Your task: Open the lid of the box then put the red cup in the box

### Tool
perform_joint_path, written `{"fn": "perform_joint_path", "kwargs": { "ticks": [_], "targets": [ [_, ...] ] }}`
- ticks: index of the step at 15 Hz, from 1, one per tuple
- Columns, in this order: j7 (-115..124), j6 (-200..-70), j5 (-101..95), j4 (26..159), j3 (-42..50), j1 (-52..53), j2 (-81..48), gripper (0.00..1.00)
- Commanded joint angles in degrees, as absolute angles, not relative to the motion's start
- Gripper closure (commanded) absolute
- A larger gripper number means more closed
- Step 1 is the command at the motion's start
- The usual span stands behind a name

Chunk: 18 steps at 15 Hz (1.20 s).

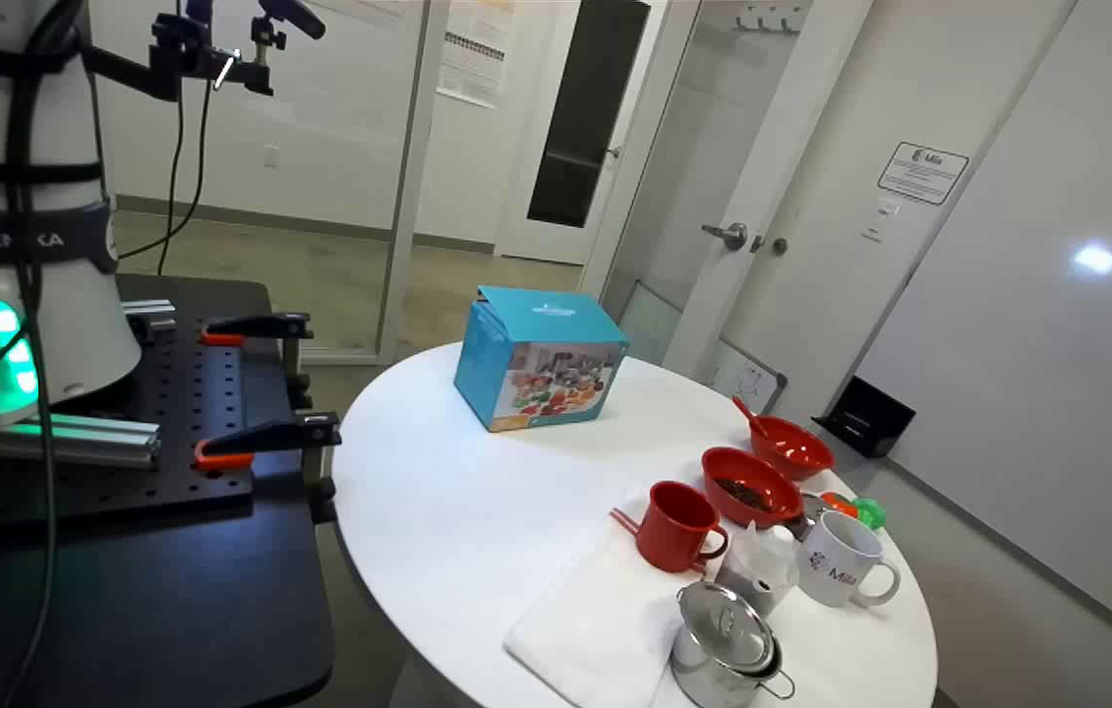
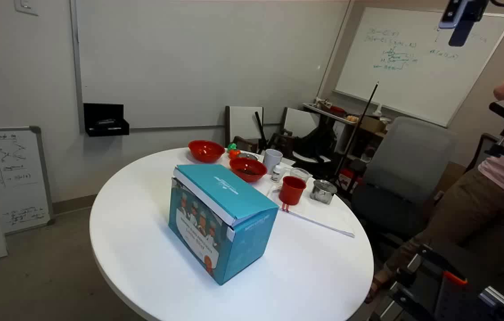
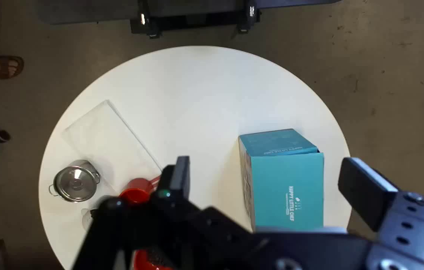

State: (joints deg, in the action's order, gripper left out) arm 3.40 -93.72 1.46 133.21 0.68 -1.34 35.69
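Note:
The teal box (image 1: pixel 482 364) stands upright on the round white table, also in an exterior view (image 2: pixel 252 243) and the wrist view (image 3: pixel 277 141). Its lid (image 1: pixel 556 317) lies down over the top, with a narrow gap along an edge; it shows in an exterior view (image 2: pixel 225 189) and the wrist view (image 3: pixel 271 187). The red cup (image 1: pixel 669 536) stands upright by the white cloth, also in an exterior view (image 2: pixel 292 191); in the wrist view (image 3: pixel 135 194) the gripper partly hides it. My gripper (image 3: pixel 271 178) is open and empty, high above the table, its fingers either side of the lid in view.
Two red bowls (image 1: pixel 750 487) (image 1: pixel 796 450), a white mug (image 1: pixel 836 560), a small bottle (image 2: pixel 276 173) and a lidded metal pot (image 1: pixel 725 649) stand around the cup. A white cloth (image 1: pixel 595 615) lies beside it. A person (image 2: pixel 470 191) is near the robot's table.

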Motion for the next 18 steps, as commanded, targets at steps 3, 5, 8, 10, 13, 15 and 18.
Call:
{"fn": "perform_joint_path", "kwargs": {
  "ticks": [3, 5, 8, 10, 13, 15, 18],
  "targets": [
    [3.31, -93.59, 1.52, 133.03, 0.57, -1.5, 35.63, 0.0],
    [3.31, -93.59, 1.52, 133.03, 0.57, -1.5, 35.63, 0.0],
    [3.31, -93.59, 1.52, 133.03, 0.57, -1.5, 35.63, 0.0],
    [3.31, -93.59, 1.52, 133.02, 0.57, -1.5, 35.63, 0.0],
    [3.31, -93.59, 1.52, 133.02, 0.57, -1.5, 35.63, 0.0],
    [8.27, -95.24, 0.55, 132.7, -1.42, -2.54, 34.2, 0.0],
    [18.57, -102.3, -0.56, 132.2, -4.95, -4.35, 29.59, 0.0]
  ]
}}
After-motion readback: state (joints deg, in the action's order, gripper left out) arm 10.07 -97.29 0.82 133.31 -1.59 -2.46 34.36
